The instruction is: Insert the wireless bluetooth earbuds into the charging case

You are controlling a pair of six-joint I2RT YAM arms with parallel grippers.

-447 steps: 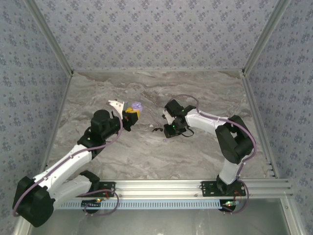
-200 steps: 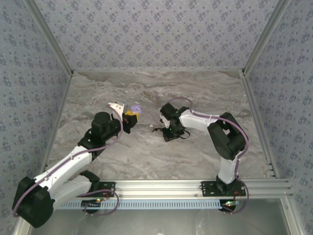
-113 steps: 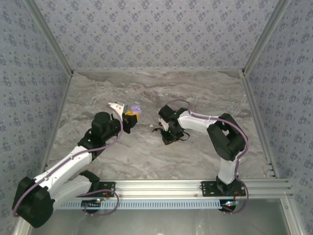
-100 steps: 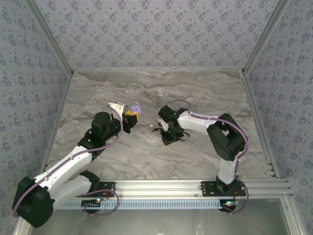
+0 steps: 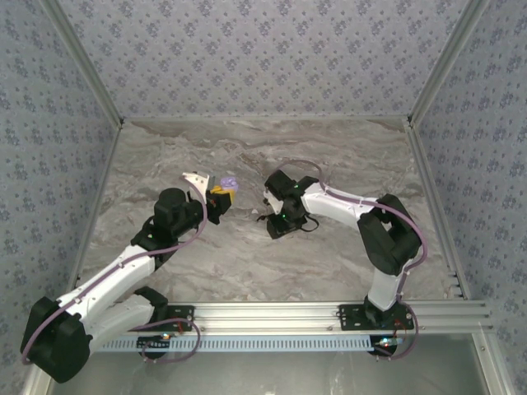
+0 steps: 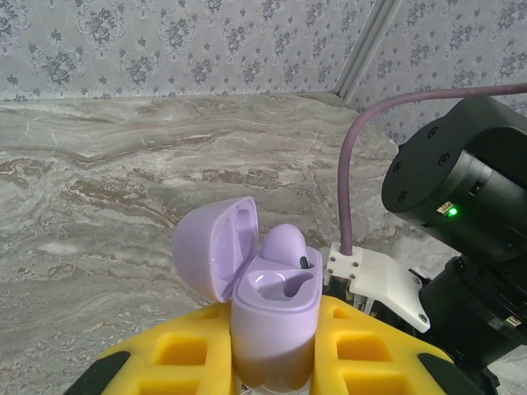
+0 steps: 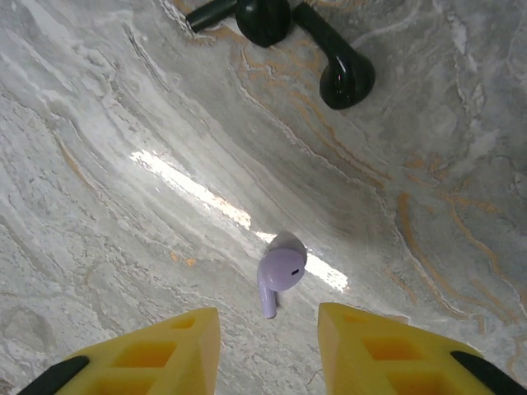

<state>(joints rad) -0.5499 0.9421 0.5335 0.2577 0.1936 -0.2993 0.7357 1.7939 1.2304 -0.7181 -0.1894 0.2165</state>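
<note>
Closest to my left wrist camera, my left jaws are clenched on the charging case (image 6: 276, 329): its lilac body stands upright between my yellow pads (image 6: 185, 354), which press its sides, and its lower part shows between them down to the rounded base, just inside the bottom edge of the view. The lid (image 6: 216, 251) is swung open to the left. One lilac earbud (image 6: 284, 244) sits in the far well with only its rounded head showing and its stem sunk out of sight. The well in front of it looks hollow, though I cannot make out its depth. Beyond the case stands the black housing of my right wrist (image 6: 461, 206), a green light on it and a purple cable (image 6: 354, 164) arching up, partly cut off at the right edge. My right jaws are released, their pads (image 7: 387, 346) parted above the surface (image 7: 99, 164). The other lilac earbud (image 7: 278, 276) lies on the marble just past the gap, touching neither pad, stem pointing toward me. Farther off lie two black earbuds (image 7: 342, 70), one clipped by the top edge. From above, the case (image 5: 228, 183) is a small lilac blur left of centre, well apart from my right wrist.
</note>
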